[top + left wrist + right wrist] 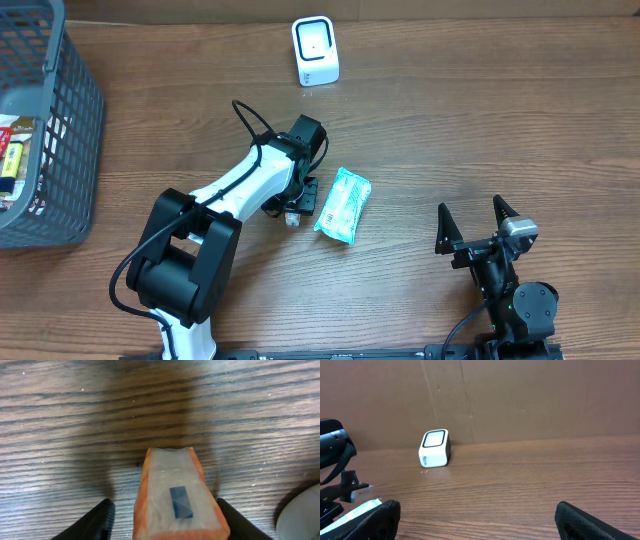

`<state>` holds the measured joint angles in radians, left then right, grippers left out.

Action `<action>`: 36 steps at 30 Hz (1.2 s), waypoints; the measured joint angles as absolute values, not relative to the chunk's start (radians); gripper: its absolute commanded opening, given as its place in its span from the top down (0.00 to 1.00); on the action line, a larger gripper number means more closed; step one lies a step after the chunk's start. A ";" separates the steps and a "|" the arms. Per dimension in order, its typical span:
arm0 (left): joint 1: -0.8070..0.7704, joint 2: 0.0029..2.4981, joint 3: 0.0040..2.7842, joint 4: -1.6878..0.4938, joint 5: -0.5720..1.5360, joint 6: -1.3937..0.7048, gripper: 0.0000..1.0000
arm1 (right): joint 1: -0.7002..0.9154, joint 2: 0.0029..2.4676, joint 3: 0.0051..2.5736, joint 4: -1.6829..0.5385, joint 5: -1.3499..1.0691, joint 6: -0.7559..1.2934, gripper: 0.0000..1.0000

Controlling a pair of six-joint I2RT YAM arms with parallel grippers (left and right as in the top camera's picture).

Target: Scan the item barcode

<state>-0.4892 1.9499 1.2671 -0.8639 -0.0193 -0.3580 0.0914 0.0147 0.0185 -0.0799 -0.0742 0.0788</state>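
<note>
Though your left hand [298,205] straddles the orange box [172,480] on the table [75,410], its fingers [97,521] stand clear of it. Your right hand [478,222] gapes wide.

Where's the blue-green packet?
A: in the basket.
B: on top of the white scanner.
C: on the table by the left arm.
C: the packet lies flat on the wooden table, beside the left arm, apart from the basket and the scanner.

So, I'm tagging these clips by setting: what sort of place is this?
Likely a mock shop checkout on a lab bench: a white barcode scanner, a grey basket holding goods, and a teal packet lying on the wooden table.
</note>
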 measured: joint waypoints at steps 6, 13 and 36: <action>-0.471 1.950 1.312 -0.918 -0.015 -0.361 0.46 | 0.091 0.015 0.019 -0.080 -0.074 0.079 0.00; -0.422 1.950 1.518 -1.058 -0.016 -0.358 0.43 | 0.091 0.015 0.019 -0.080 -0.075 0.078 0.00; -0.430 1.950 1.818 -1.282 0.278 -0.258 0.09 | 0.091 0.015 0.019 -0.080 -0.074 0.079 0.00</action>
<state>-0.4301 1.9499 1.8175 -1.2819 0.2783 -0.2577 0.0914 0.0147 0.0185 -0.0803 -0.0742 0.0788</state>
